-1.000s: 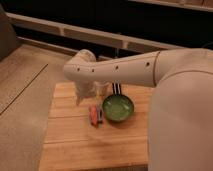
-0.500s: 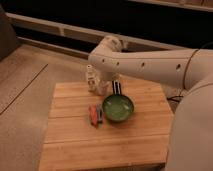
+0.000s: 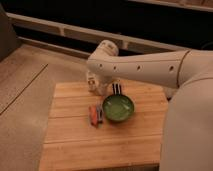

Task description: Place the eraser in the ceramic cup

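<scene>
The eraser (image 3: 116, 89), a small dark striped block, lies on the wooden table just behind the green bowl (image 3: 118, 108). A slim white bottle-like thing (image 3: 91, 80) stands at the table's far edge. A small cream-white shape (image 3: 103, 89) right beside it looks like the ceramic cup, partly covered by my arm. My gripper (image 3: 101, 77) hangs under the end of the white arm, over those white things and left of the eraser. It is mostly hidden.
An orange-red and grey oblong item (image 3: 95, 114) lies left of the bowl. The wooden table (image 3: 75, 140) stands on a tan floor. A dark wall with a pale ledge (image 3: 60, 30) runs behind. My white arm (image 3: 150, 67) crosses from the right.
The arm's end has swung from the table's left side up and to the right, then settled slightly lower over the white things. Eraser, bowl and orange item have not moved.
</scene>
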`<state>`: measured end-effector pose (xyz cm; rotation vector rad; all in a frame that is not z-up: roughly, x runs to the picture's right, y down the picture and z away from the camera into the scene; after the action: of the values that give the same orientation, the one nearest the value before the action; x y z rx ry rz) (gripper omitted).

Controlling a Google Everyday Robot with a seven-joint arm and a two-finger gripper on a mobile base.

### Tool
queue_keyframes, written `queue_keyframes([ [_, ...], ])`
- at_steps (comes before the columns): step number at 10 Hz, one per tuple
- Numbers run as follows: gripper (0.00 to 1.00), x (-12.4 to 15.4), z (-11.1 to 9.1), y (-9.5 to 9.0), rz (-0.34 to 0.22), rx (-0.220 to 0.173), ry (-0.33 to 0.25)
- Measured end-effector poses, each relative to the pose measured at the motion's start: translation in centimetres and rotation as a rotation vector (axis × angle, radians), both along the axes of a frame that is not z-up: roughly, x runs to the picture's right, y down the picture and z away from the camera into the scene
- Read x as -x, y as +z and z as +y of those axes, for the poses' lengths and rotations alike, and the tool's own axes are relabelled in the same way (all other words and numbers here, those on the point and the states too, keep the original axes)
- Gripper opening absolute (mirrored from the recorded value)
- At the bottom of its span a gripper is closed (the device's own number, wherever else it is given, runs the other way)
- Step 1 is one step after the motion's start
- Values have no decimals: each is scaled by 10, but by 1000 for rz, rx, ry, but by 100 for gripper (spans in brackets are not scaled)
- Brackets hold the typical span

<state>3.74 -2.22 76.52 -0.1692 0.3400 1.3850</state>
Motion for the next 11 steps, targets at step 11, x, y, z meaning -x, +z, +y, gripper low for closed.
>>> queue_keyframes([
  [11, 65, -110, -78, 77, -122, -205, 98],
])
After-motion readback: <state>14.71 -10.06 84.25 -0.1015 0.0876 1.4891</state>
